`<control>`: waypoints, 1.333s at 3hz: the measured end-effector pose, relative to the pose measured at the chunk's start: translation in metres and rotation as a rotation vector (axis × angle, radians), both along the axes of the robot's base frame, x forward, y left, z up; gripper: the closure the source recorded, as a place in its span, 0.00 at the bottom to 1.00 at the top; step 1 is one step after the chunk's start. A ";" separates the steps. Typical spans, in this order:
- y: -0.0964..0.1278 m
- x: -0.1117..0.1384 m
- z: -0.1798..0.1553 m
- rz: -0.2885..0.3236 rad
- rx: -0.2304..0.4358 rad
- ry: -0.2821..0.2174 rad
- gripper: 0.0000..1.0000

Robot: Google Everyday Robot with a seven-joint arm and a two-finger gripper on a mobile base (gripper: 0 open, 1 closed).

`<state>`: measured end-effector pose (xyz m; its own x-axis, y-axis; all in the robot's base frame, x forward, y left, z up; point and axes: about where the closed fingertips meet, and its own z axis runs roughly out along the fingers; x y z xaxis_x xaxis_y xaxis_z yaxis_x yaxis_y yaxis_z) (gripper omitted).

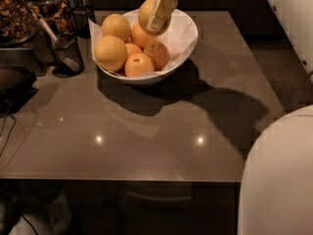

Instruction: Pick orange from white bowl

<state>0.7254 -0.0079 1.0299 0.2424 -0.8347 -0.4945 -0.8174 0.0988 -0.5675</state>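
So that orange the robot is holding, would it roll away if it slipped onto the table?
Probably: the orange, held in the tool above the white bowl, looks round, and the table is flat and glossy. Falling into the bowl, it would likely settle among the other fruits. It seems firm, showing a round outline in the grip.

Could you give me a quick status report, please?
Gripper shut on orange, over bowl. Orange above the other fruit. Nothing seen in the way.

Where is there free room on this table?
Bare: the table in front of the white bowl and to its right. Crowded: the far left by the mesh cup, and above the bowl, where the gripper holds the orange.
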 end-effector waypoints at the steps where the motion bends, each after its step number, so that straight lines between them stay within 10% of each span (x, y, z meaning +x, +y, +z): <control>1: 0.003 0.001 0.000 0.001 -0.002 0.007 1.00; 3: -0.006 -0.057 0.023 -0.081 0.037 -0.003 1.00; 4: -0.003 -0.061 0.015 -0.075 0.025 0.012 0.81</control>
<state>0.6641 -0.0108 1.0449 0.1738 -0.8375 -0.5181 -0.8139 0.1740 -0.5543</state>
